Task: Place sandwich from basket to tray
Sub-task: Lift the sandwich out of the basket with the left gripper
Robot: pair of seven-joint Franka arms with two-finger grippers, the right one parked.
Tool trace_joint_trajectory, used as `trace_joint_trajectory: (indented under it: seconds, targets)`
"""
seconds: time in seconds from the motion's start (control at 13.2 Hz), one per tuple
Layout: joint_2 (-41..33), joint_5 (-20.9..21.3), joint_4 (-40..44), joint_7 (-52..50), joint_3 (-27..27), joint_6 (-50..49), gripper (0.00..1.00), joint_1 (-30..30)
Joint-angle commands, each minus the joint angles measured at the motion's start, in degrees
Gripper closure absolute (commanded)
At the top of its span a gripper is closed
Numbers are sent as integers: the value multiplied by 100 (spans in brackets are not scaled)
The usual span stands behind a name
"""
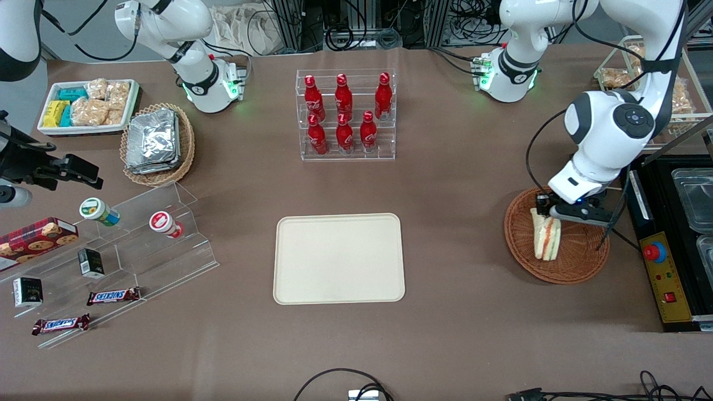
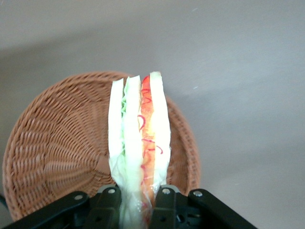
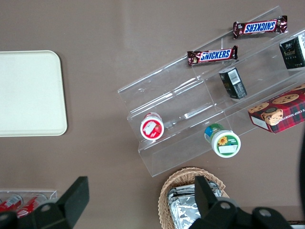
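Note:
The sandwich (image 1: 546, 238), a white wedge with orange and green layers, hangs over the reddish-brown wicker basket (image 1: 579, 266) at the working arm's end of the table. My left gripper (image 1: 548, 216) is shut on its narrow end. In the left wrist view both black fingers (image 2: 164, 202) press the sandwich (image 2: 139, 138) from either side, with the basket (image 2: 57, 148) below it. Whether the sandwich's lower end still touches the weave I cannot tell. The cream tray (image 1: 338, 258) lies flat mid-table, empty, well apart from the basket toward the parked arm's end.
A clear rack of red bottles (image 1: 345, 114) stands farther from the front camera than the tray. A black control box with a red button (image 1: 655, 252) sits right beside the basket. An acrylic snack stand (image 1: 128, 245), a tan foil-packet basket (image 1: 157, 143) and a white snack tray (image 1: 86, 106) lie toward the parked arm's end.

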Motion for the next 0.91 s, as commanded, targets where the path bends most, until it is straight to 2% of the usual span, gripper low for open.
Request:
trace_joint_trajectory:
  seconds: [0.0, 0.15, 0.38, 0.53, 0.68, 0.83]
  targets:
    - [76, -45, 994, -22, -279, -1148, 91, 14]
    - [225, -45, 1654, -381, -542, -1994, 91, 5]
    - [445, 16, 2305, -1119, -1008, -2391, 91, 5]
    - [751, 43, 3024, -1681, -1228, -2978, 91, -117]
    - [1085, 261, 3632, -2322, -1229, -3271, 91, -512]
    - [1568, 700, 4124, -3200, -1229, -3298, 91, -1073]
